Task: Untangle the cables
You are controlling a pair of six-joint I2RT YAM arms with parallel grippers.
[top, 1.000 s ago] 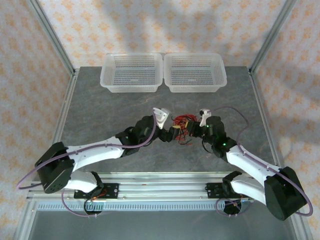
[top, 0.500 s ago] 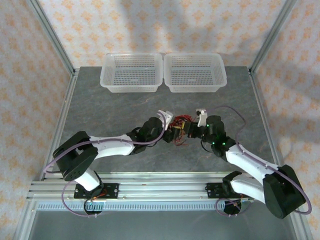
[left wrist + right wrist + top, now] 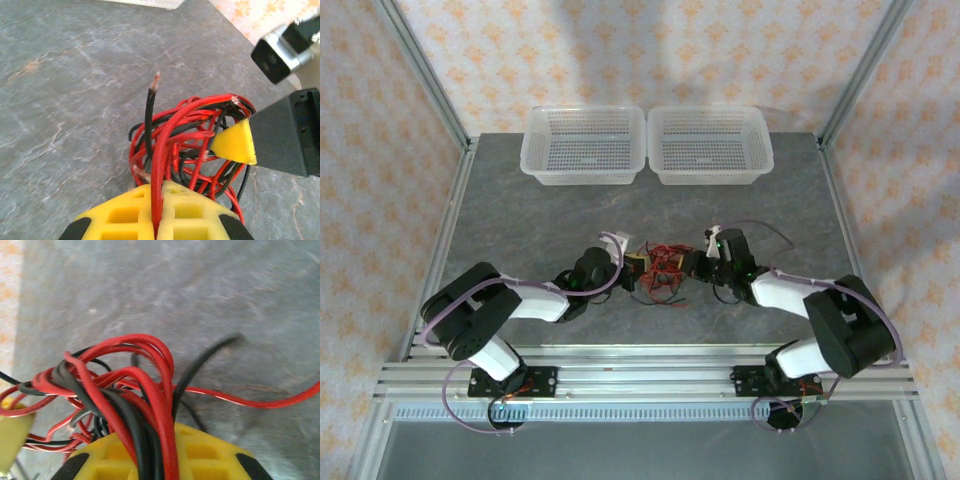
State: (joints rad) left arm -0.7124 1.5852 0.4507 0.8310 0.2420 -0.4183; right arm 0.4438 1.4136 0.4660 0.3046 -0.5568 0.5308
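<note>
Pinching one red strand between the yellow pads (image 3: pixel 120 217) of my left hand (image 3: pixel 157 202), I have that hand clamped shut on the cables (image 3: pixel 190 135) at the near side of the knot. A black strand with a bared tip stands up just beside the red one, seemingly free at that end. My right hand (image 3: pixel 160 445) is clenched too, but on a thicker bundle: several red and black strands run together between its pads. From above, the two hands face each other close together, with the tangle bunched between them low over the bench (image 3: pixel 520 220), near its middle and well apart from the two baskets (image 3: pixel 585 145) at the far edge. I judge the step to be drawing the knot open. To do it well I should let the right hand act as the anchor and draw the left away slowly and level, so my single red strand slides out through the loops. If the loops cinch tighter instead of opening, I should stop and pick another strand. Wires this thin could also slip from the pads under a sharp tug.
</note>
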